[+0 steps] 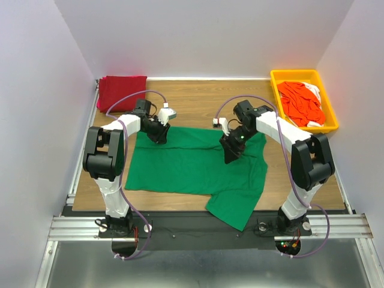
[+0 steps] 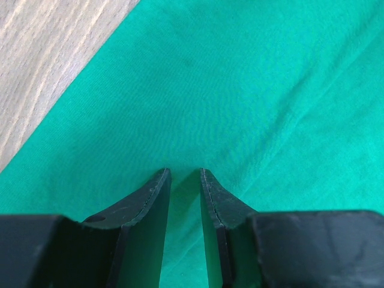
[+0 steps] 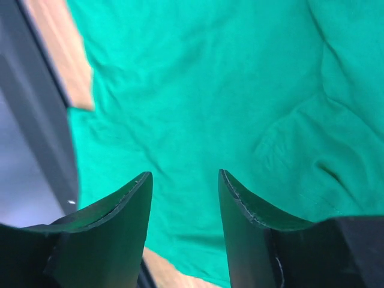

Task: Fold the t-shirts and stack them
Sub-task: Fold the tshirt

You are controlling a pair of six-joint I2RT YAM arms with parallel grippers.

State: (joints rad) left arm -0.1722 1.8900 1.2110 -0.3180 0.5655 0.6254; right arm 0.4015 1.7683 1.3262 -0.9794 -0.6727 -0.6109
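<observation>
A bright green t-shirt lies spread flat on the wooden table, one sleeve hanging over the near edge. My left gripper is low over its far left part; in the left wrist view the jaws stand a narrow gap apart with flat green cloth showing between them, nothing pinched. My right gripper is over the shirt's right middle; in the right wrist view it is open and empty above the green cloth. A dark red shirt lies folded at the back left.
A yellow plastic tray at the back right holds orange-red and white shirts. Bare wood lies behind the green shirt. A metal rail runs along the near edge. White walls close in on three sides.
</observation>
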